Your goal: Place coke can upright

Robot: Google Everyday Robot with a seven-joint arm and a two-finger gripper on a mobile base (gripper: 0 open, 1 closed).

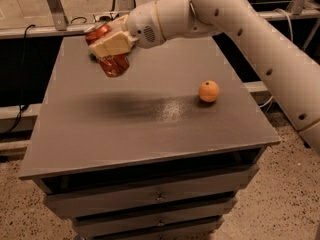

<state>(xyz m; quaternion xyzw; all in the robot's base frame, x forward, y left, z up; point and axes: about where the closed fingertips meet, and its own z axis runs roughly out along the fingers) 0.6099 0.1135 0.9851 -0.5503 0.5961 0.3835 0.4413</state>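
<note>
The red coke can (112,64) hangs in the air above the back left part of the grey cabinet top (150,129). It is tilted, with its silver top toward the upper left. My gripper (110,45) is shut on the coke can, its cream fingers (111,43) clamped across the can's middle. The white arm reaches in from the upper right. The can casts a shadow on the top, well below it.
A round orange fruit (208,91) sits on the right side of the cabinet top. A bit of green packaging (92,57) shows behind the can at the back left. Drawers (160,196) are below the top. A metal rail (55,30) runs behind the cabinet.
</note>
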